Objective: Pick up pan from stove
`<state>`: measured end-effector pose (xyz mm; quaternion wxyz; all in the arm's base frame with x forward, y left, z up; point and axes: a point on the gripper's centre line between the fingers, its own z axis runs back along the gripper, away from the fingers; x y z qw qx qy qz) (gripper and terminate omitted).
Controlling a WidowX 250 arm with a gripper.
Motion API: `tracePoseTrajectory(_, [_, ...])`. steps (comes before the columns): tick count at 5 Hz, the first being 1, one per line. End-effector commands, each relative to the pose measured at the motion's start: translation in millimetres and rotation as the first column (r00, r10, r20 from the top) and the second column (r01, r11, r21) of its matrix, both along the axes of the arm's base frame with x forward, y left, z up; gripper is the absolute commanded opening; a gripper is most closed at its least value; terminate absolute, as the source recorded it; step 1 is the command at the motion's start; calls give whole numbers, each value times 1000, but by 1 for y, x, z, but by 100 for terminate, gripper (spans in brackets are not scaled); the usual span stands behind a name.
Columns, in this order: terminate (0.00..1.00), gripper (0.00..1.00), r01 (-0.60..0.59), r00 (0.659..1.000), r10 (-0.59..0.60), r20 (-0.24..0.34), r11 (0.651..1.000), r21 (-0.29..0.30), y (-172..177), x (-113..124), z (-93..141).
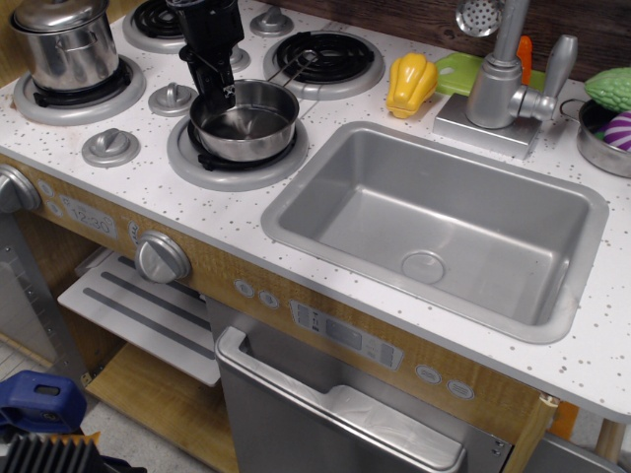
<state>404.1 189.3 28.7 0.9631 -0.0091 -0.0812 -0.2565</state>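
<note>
1. Stainless steel gleams from the pan [245, 120], a small shallow round vessel sitting on the front right coil burner [237, 150] of the stove [148, 118].
2. Its thin wire loop handle [296, 67] reaches up and to the right, toward the rear right burner [330, 57].
3. From the top edge of the view the black arm [209, 25] comes straight down, standing nearly vertical over the pan's left rear edge.
4. At the arm's lower end the pincer [219, 87] points downward, its tips level with the pan's rim on the left side.
5. One black finger [229, 92] appears to dip just inside the rim, and another part sits outside it, so the rim seems to lie between them; whether they press on the metal I cannot tell, nor how wide they stand.
6. The pan looks level, with its base on or very near the coil.
7. A taller lidded steel pot [64, 41] stands on the front left burner, well apart from the pan.
8. To the right, the grey sink [434, 227] is sunk into the white speckled counter [296, 261], with a faucet [503, 74] behind it.
9. A yellow toy pepper [410, 84] lies near the faucet, between the stove and the sink's back edge.
</note>
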Motion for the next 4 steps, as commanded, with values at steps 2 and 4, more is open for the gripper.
tracePoseTrajectory(2, [0, 0, 46, 996, -54, 64, 993, 110, 13, 17, 55])
tracePoseTrajectory(4, [0, 0, 27, 989, -53, 135, 981, 193, 23, 36, 94])
